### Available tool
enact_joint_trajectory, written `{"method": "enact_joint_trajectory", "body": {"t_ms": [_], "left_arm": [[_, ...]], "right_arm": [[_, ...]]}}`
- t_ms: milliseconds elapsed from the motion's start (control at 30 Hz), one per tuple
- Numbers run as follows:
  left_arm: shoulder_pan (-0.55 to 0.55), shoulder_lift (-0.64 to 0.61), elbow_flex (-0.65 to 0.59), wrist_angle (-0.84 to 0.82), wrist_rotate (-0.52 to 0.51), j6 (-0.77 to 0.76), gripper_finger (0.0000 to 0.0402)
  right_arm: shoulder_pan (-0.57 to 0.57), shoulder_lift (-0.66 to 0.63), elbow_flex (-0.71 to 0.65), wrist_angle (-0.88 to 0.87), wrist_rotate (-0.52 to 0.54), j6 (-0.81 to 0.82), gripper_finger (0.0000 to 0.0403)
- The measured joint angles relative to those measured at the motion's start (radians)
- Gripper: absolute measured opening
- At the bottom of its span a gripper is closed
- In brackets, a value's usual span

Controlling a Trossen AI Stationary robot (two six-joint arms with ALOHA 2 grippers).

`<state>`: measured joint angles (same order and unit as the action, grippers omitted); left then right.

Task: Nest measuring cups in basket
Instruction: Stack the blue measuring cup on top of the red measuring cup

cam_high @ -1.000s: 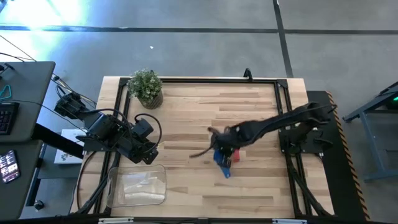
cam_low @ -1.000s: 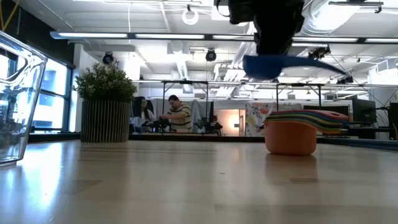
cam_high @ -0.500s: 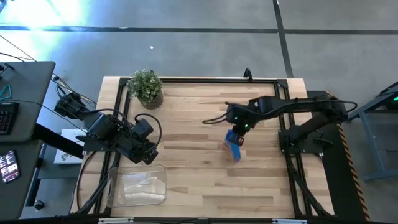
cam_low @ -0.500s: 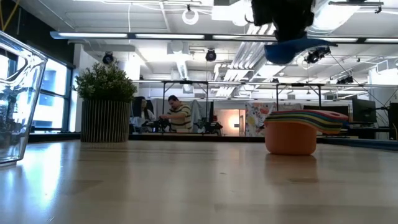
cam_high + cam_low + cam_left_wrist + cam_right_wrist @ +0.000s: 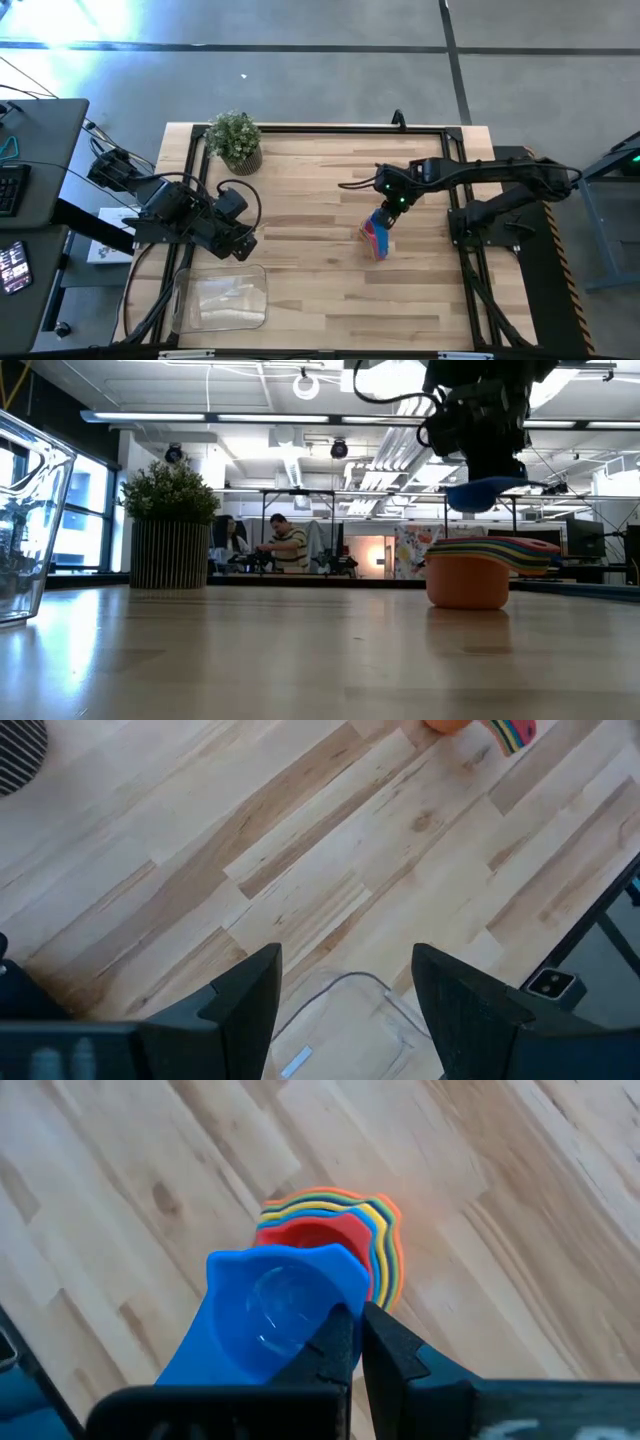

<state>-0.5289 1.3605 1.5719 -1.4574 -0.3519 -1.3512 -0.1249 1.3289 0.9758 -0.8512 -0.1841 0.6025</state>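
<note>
High view: blue cup (image 5: 381, 216) hides stack (image 5: 374, 243); right jaws clamp it; left jaws wide.

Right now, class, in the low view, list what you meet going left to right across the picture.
basket → potted plant → people in the room behind → stacked measuring cups, with the blue cup held above by the right gripper.

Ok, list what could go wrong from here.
1. The right claw pinches only the rim of the blue cup, which hangs above the stack; it may slip or tilt on release.
2. The stack stands on bare table, well away from the basket, so it has yet to be carried over and could come apart on the way.
3. The open left claw waits near the basket and may block a drop-off.
</note>
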Motion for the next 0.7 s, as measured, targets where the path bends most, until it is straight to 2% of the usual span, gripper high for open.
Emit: {"method": "enact_joint_trajectory", "body": {"t_ms": [300, 700], "left_arm": [[0.036, 0.0, 0.0, 0.0, 0.0, 0.004, 0.0216], [0.088, 0.0, 0.0, 0.007, 0.0, 0.02, 0.0216]], "right_arm": [[0.001, 0.003, -0.052, 0.079, 0.005, 0.002, 0.0], [0.03, 0.11, -0.062, 0.132, -0.043, -0.027, 0.0]]}}
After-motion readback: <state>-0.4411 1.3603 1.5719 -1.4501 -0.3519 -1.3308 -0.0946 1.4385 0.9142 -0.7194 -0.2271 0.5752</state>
